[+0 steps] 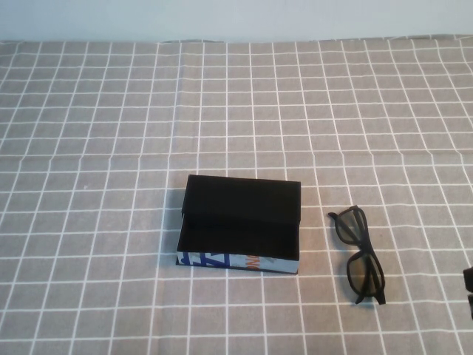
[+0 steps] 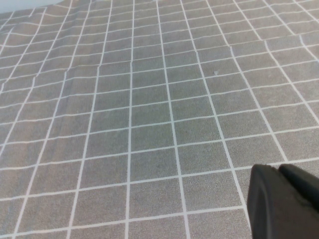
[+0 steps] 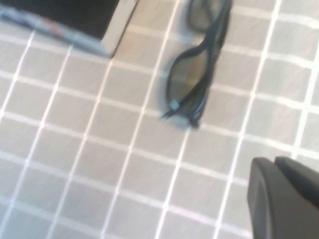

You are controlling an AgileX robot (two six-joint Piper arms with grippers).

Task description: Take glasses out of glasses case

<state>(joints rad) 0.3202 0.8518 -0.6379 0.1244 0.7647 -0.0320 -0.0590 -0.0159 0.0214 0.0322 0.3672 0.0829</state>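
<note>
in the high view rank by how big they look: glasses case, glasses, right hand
1. glasses case, open on the cloth
2. glasses, lying right of it
3. right hand, only a sliver at the right edge, so its rank is unsure

The left hand shows only in its wrist view.

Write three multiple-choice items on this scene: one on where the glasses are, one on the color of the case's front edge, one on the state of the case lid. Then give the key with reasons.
1. Where are the glasses?
A. Inside the glasses case
B. On the cloth to the right of the glasses case
C. Held in a gripper

2. What color is the printed front edge of the glasses case?
A. White with blue and orange
B. Plain red
C. Green and yellow

3. What state is the case lid in?
A. Shut flat
B. Open
C. Torn off, lying apart

Key: 1 B, since the glasses lie on the tablecloth clear of the case. 2 A, as the high view shows that print. 3 B, since the dark inside is exposed. The right gripper sits at the table's right edge, the left gripper over bare cloth.
</note>
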